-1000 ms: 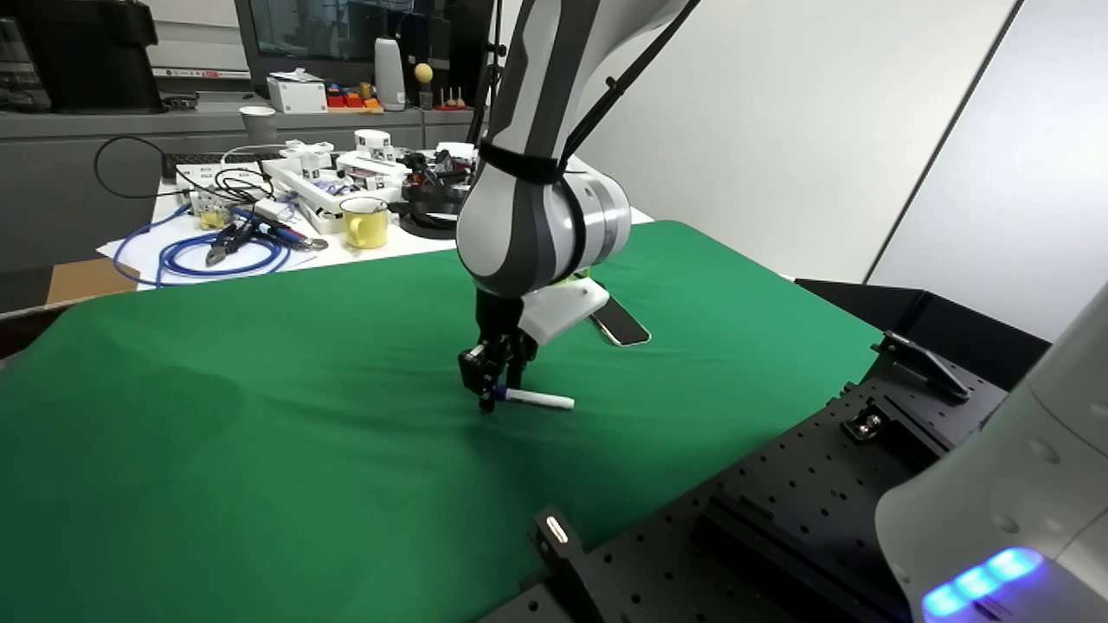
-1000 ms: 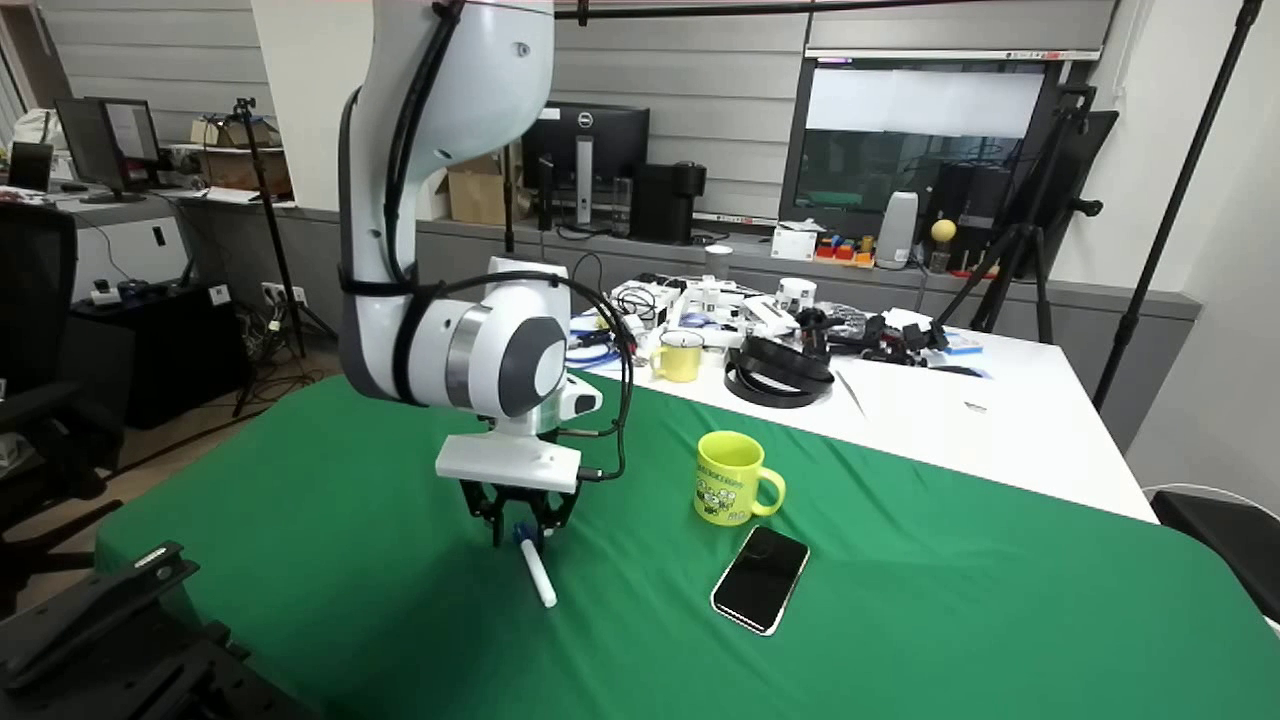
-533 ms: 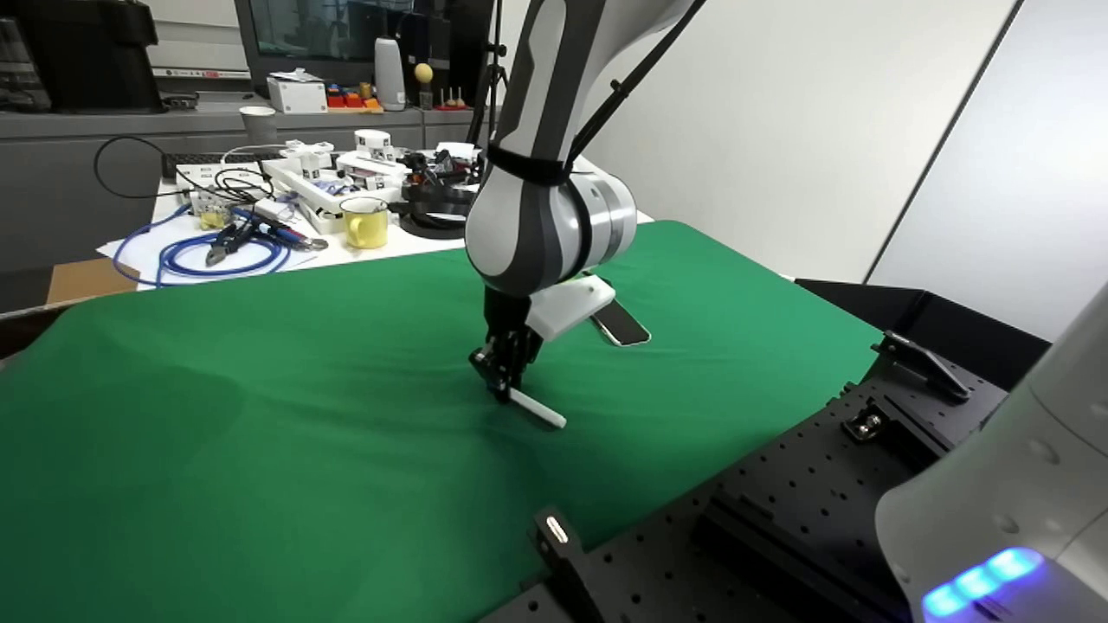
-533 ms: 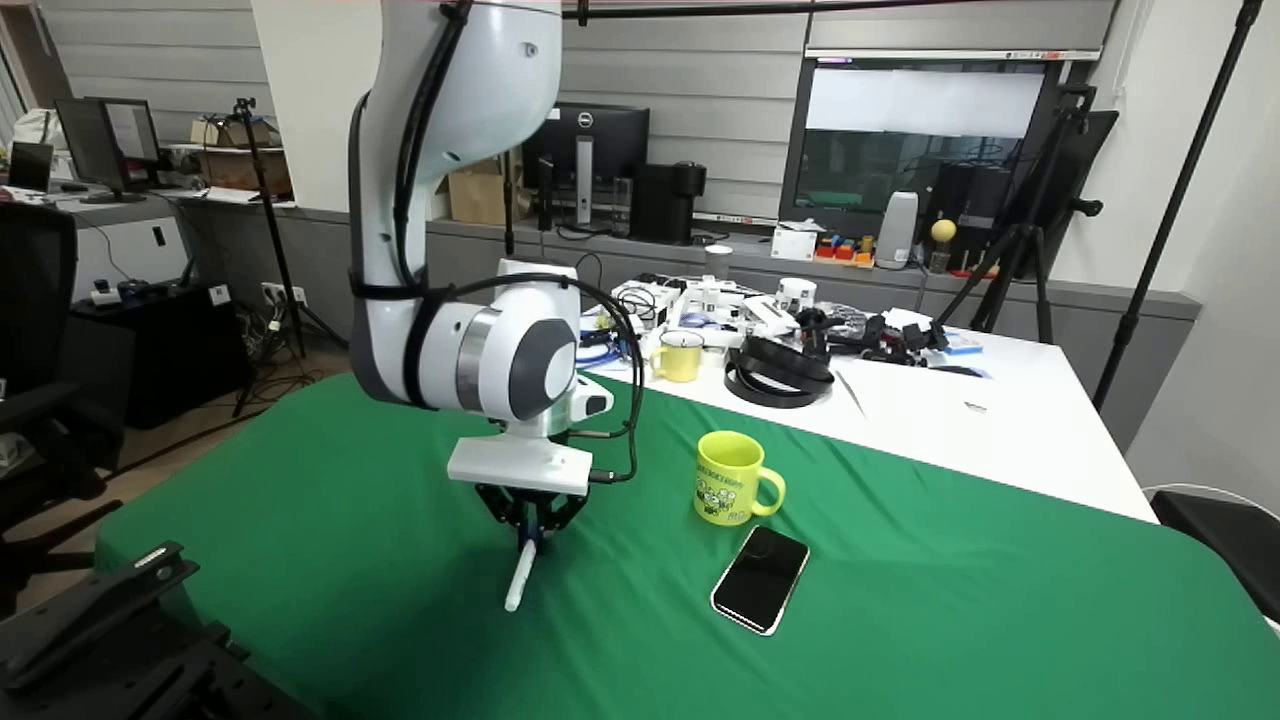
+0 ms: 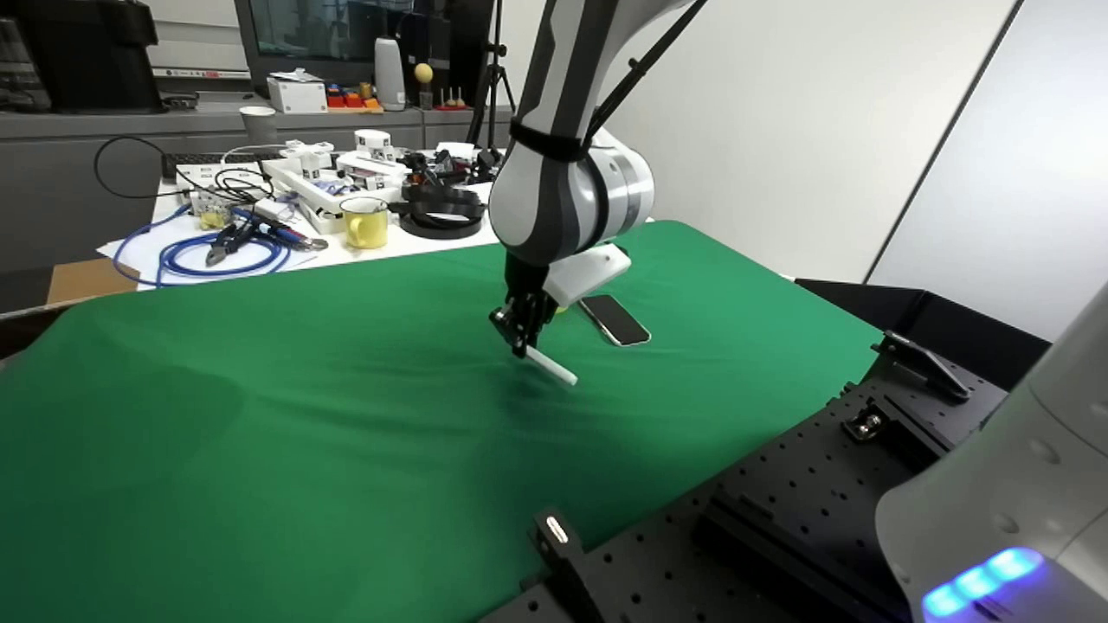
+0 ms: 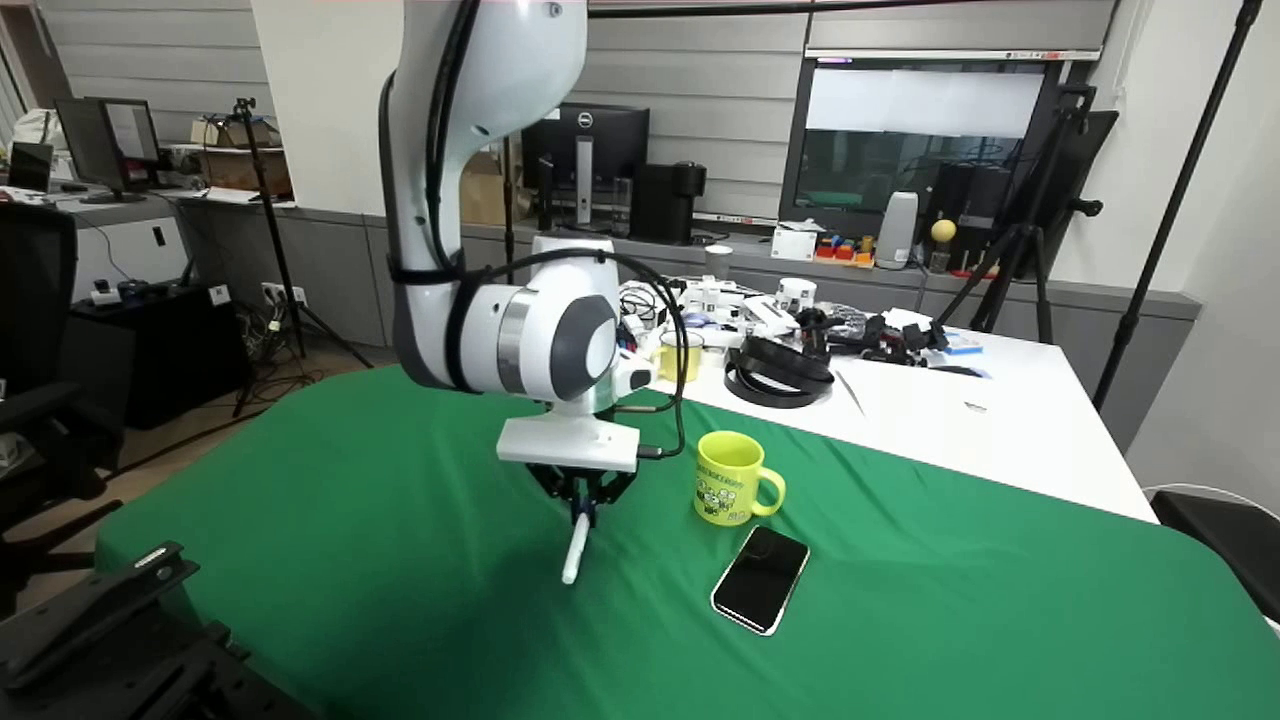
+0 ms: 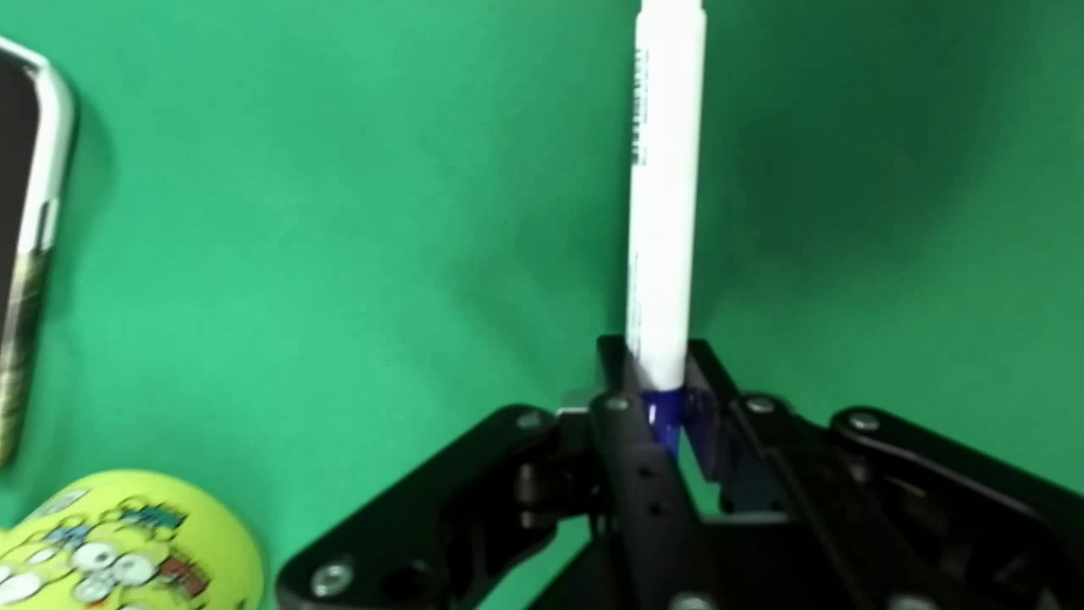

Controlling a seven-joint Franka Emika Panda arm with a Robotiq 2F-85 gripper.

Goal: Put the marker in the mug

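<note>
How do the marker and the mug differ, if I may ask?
The marker is a thin white stick tipped in blue; the mug is a wider, handled yellow-green cup. The marker is held slanting in the claw; the mug stands upright on the green cloth. Both bear printed markings.

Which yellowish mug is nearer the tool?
The cartoon-printed yellow-green mug, on the green cloth near the phone; the dark-rimmed yellow mug stands farther back, on the white table.
</note>
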